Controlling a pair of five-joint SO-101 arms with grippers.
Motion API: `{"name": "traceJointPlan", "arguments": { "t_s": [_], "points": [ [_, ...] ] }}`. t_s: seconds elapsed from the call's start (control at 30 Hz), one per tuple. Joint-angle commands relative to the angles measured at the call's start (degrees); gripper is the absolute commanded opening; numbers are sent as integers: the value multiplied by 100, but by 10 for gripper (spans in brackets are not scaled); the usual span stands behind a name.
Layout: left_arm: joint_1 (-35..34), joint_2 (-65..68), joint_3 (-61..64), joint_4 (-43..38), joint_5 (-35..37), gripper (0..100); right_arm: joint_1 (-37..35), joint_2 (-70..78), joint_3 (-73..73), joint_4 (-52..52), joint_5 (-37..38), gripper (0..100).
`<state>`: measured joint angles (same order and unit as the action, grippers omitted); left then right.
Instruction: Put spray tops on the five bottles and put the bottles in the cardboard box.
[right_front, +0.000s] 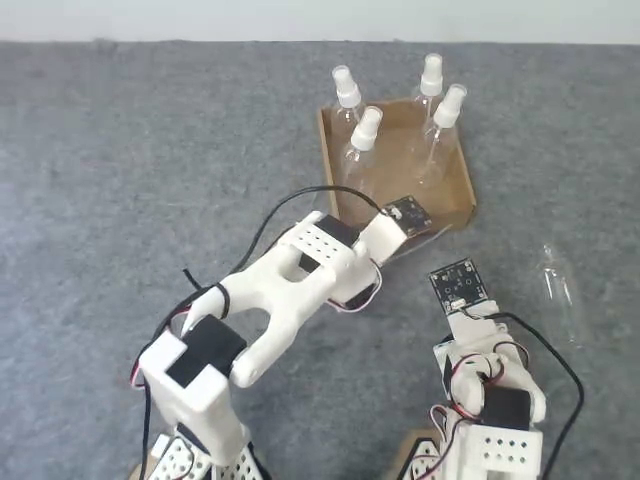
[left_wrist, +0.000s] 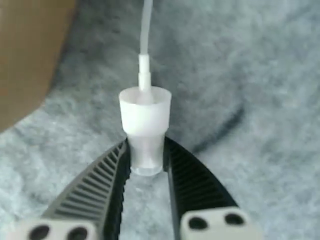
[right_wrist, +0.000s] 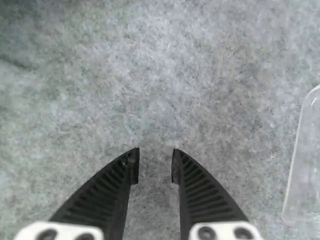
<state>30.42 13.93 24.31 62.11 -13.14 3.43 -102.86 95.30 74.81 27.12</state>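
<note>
Now gripping a spray top (left_wrist: 145, 115) with the left gripper (left_wrist: 145, 150), black jaws pinched tight on its clear collar, thin tube (left_wrist: 146, 25) sticking straight out in front. Hanging just by the near wall of the cardboard box (right_front: 326, 160), which sits close to the far edge of the table (right_front: 150, 150).

Already standing in the box: four bottles (right_front: 362, 135) with white tops on. Not topped yet: the last bottle (right_front: 558, 290), clear and hard to see, lying flat near the right edge of the table, well apart from the box. Looks to run long-ways from the near edge toward the far edge, thin end likely pointing far, though hard to be sure. So, off to the right of the held top, and the tube not lined up with that neck.

Much nearer to the bottle: the right gripper (right_wrist: 155, 160), low over bare grey table, holding nothing, jaws parted by just a small gap, bottle just off to one side.

Probably best to lift the bottle with the right gripper and stand it straight, then bring the top across. In the way: the right arm (right_front: 490, 400) itself, sitting between top and bottle, and the box corner close by. Round, smooth and see-through, so likely to roll when nudged.
</note>
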Motion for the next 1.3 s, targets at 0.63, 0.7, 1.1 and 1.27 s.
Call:
{"name": "traceJointPlan", "arguments": {
  "t_s": [0.63, 0.7, 1.1, 1.27],
  "points": [
    [-668, -3701, -180, 2435, -167, 13, -4, -48, 114, 31, -35, 68],
    [-1204, -4070, -180, 2444, -114, 13, -4, -48, 114, 31, -35, 68],
    [-3666, -3675, 813, 853, 2347, 12, -4, -48, 114, 31, -35, 68],
    [-3235, -3147, 1147, 9, 3824, 13, -4, -48, 114, 31, -35, 68]
  ]
}}
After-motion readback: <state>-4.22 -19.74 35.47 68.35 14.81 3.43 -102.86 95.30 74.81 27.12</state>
